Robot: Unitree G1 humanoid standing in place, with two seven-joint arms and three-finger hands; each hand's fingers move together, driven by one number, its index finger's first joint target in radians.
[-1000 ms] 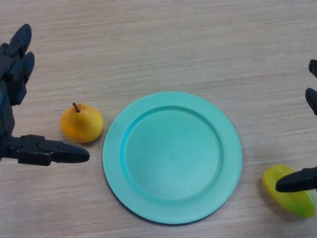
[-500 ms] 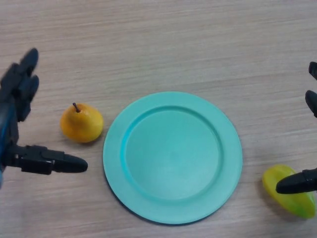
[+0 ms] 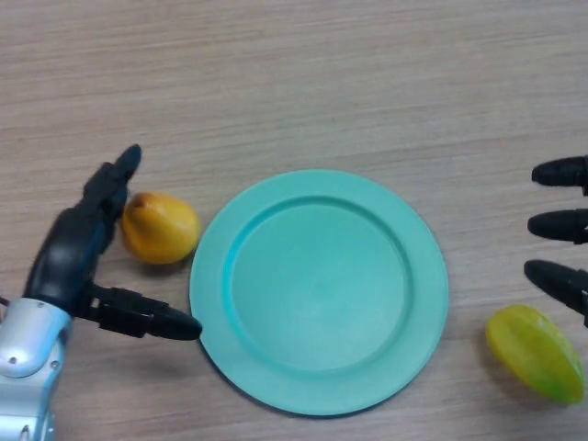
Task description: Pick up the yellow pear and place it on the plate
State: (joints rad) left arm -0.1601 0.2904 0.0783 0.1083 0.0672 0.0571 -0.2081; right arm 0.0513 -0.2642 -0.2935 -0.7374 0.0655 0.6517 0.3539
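Change, left robot hand [image 3: 78,253]: a second ago it sat at the far 9 o'clock edge of the view, well apart from the fruit; it has since swung inward and now brackets the yellow pear [image 3: 161,227].
Change, right robot hand [image 3: 562,225]: its thumb no longer crosses the starfruit [image 3: 536,353]; straight fingers now show at the 3 o'clock edge, above the fruit and apart from it (idle, holding nothing).
Change, yellow pear: nudged slightly toward the plate, still just off the plate's rim at 9 o'clock.
Meaning for the task: judged as the reach ending and the grasp about to begin; nothing lifted yet, so the placing is wholly ahead.
State, left robot hand: spread wide, nothing held. Fingers extend toward 12 o'clock along the pear's outer side; thumb points toward 3 o'clock below the fruit.
Pear relative to left robot hand: in the open crook between fingers and thumb. The fingers overlap or touch its 9 o'clock flank (contact cannot be told for certain); the thumb lies apart from it at 6 o'clock.
Plate [image 3: 213,294]: teal, bare, centre of view; the thumb tip reaches just beside its rim at 8 o'clock.
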